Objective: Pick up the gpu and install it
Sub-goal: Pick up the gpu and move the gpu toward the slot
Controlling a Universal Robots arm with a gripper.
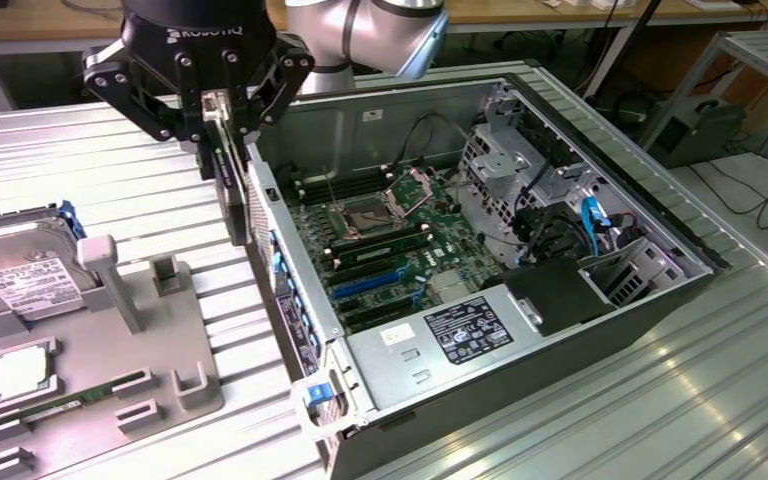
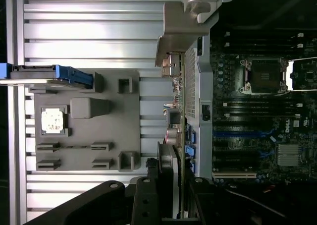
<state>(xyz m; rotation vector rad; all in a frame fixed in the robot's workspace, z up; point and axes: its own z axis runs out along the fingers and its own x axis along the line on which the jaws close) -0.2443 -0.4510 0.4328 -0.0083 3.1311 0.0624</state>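
Black gripper (image 2: 173, 188) clamps the thin dark silver-bracketed gpu (image 2: 180, 96) edge-on; it sits between a grey plastic tray (image 2: 79, 131) and the open computer case (image 2: 257, 111).

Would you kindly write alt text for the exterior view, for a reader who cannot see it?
The gripper holds the gpu upright just outside the open computer case. A grey parts holder with a hard drive lies at the exterior view's left.

CLEARANCE AT THE CASE

The case's (image 1: 598, 345) open side faces up; the motherboard (image 1: 404, 250) and its blue slots (image 1: 364, 285) lie unobstructed from above. The rear wall (image 1: 272, 240) separates them from the gpu (image 1: 235, 200) just outside it. Drive cage (image 1: 511, 165) and power supply (image 1: 471, 330) bound the bay.
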